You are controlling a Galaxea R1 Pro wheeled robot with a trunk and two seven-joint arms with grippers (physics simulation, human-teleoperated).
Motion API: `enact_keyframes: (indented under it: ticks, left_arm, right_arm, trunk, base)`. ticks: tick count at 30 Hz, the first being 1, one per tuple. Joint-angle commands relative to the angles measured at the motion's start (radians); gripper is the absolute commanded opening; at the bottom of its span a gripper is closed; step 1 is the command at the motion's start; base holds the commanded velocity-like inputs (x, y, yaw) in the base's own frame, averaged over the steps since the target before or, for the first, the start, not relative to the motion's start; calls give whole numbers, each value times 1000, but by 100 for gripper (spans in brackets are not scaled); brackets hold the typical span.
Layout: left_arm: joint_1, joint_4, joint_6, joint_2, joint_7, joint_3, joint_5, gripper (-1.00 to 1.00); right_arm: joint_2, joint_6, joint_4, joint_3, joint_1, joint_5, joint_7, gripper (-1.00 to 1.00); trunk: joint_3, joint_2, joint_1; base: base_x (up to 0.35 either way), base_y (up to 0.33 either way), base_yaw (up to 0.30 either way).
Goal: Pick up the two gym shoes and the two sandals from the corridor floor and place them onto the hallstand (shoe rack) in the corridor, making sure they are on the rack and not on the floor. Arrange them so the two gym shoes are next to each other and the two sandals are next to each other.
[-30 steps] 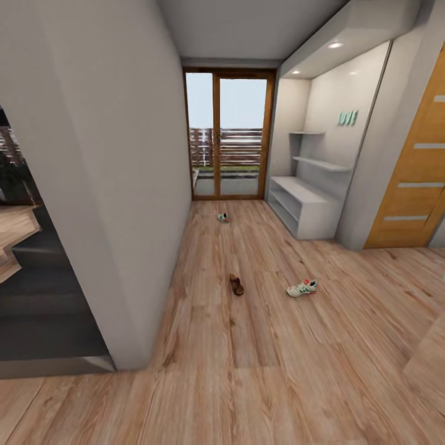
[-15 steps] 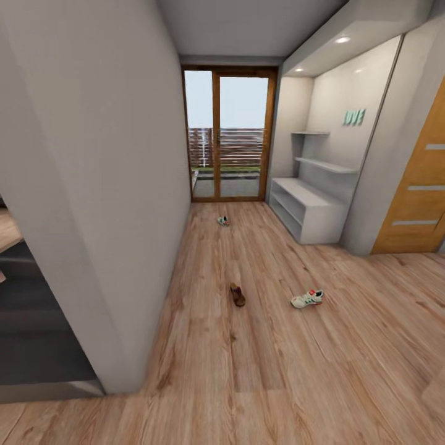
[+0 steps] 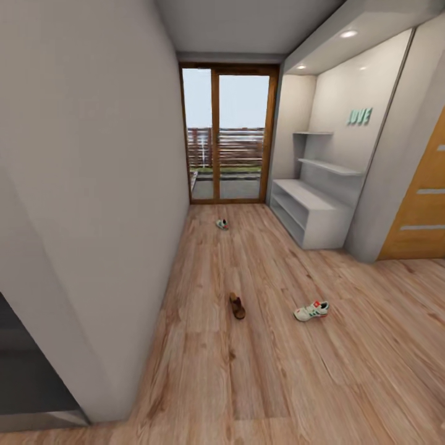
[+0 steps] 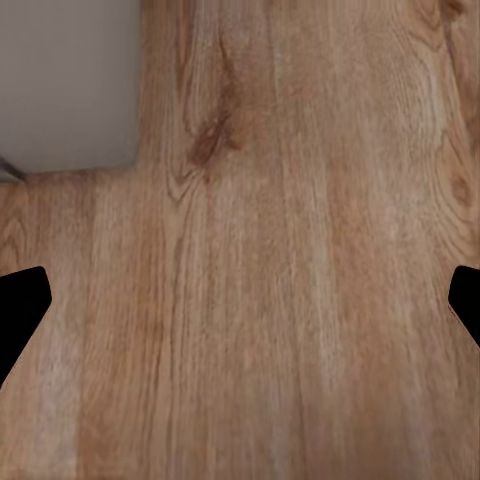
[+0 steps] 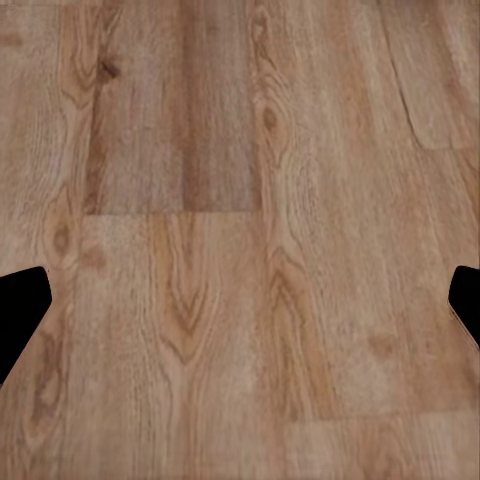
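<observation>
Ahead, one gym shoe (image 3: pixel 311 310) and a sandal (image 3: pixel 237 306) lie apart on the corridor floor (image 3: pixel 259 371), another shoe (image 3: pixel 222 224) farther off near the hallstand (image 3: pixel 309 213), both fingers spread wide, empty.

Three pieces of footwear lie on the wooden floor (image 3: pixel 259 371): two sneakers and one sandal. The first sneaker (image 3: pixel 311 310) sits out in the open floor, the second sneaker (image 3: pixel 222 224) lies far off near the glass door (image 3: pixel 225 137), and the single brown sandal (image 3: pixel 237 306) rests to the left of the first. There is one shoe rack (image 3: pixel 309 213) with two open shelves under its bench and two stepped shelves above it, one glass door with two panes, and one orange wooden door (image 3: pixel 420 204).
</observation>
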Motion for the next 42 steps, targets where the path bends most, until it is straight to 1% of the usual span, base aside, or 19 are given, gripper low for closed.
enact_keyframes:
  ticks: [1,31,42]
  left_arm:
    - [-1,1,-3,0,0,1,0,100]
    - [-1,1,-3,0,0,1,0,100]
    - [-1,1,-3,0,0,1,0,100]
  right_arm:
    - [0,-3,1,0,-1,0,-1,100]
    - [0,-3,1,-1,-1,0,0,100]
    - [0,-3,2,-1,-1,0,0,100]
  trunk:
    - [-1,0,1]
    - [-1,0,1]
    - [-1,0,1]
  base:
    - [324,-99,0]
    - [300,-132,-3]
    - [288,-144,-180]
